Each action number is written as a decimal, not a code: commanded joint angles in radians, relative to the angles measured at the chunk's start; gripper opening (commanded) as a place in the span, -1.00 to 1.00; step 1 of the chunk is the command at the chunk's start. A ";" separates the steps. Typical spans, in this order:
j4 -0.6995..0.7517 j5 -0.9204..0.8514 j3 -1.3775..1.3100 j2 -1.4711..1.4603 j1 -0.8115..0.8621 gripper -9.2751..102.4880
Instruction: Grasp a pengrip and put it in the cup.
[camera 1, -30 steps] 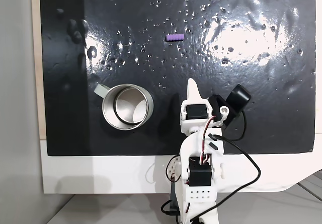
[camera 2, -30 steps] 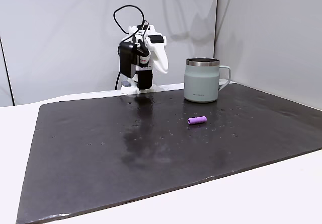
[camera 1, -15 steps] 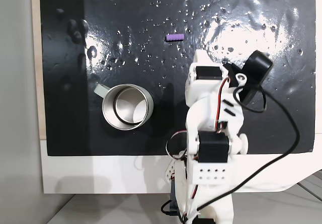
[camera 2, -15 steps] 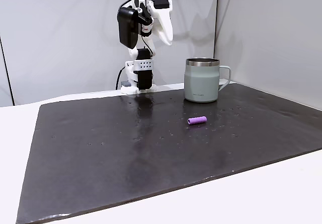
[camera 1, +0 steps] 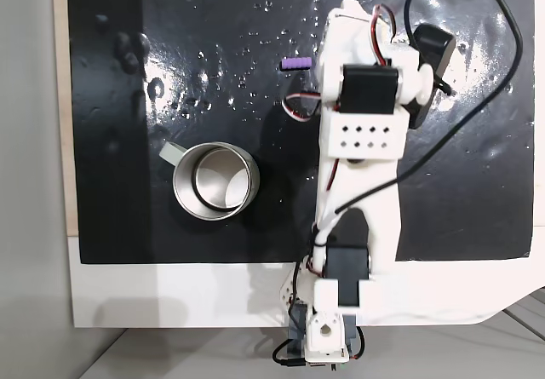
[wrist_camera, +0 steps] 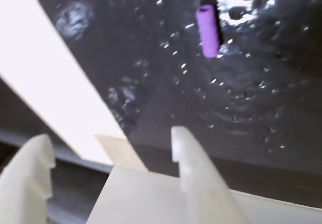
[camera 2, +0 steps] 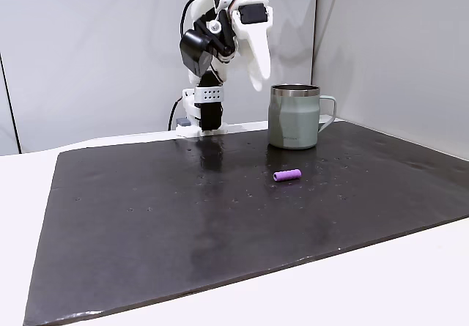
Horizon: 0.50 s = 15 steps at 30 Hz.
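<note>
— Wrist view is showing the pengrip (wrist_camera: 208, 29) lying in the upper right of the frame on the dark mat (wrist_camera: 251, 108), well clear of the white fingers (wrist_camera: 193, 168) poking in from the bottom edge. So nothing is being held yet?

— Nothing, as far as I can judge. The gripper (wrist_camera: 110, 156) is showing a gap between its two fingers with only mat and pale table edge behind it, so it is looking at least partly open and empty; the picture is blurred, so I'm not claiming how wide.

— And from the side?

— In a fixed view the pengrip (camera 2: 287, 174) is lying flat near the middle of the mat, in front of the cup (camera 2: 296, 116) and apart from it. The gripper (camera 2: 256, 62) is hanging high in the upper middle of the frame, up above both.

— So how far along are we?

— Barely started, I'd say. In a fixed view from above, the arm is reaching up the frame beside the pengrip (camera 1: 296, 62), while the cup (camera 1: 215, 180) is sitting empty at left centre. Descent, grasp, carry and drop are all remaining.
</note>
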 commanded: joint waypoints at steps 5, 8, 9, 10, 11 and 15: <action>0.044 0.015 -0.167 -0.186 -0.017 -0.35; 0.040 0.021 -0.193 -0.256 -0.023 -0.35; 0.040 0.021 -0.206 -0.279 -0.028 -0.35; 0.040 0.021 -0.219 -0.301 -0.031 -0.35; 0.040 0.023 -0.232 -0.322 -0.037 -0.35; 0.040 0.023 -0.293 -0.400 -0.066 -0.35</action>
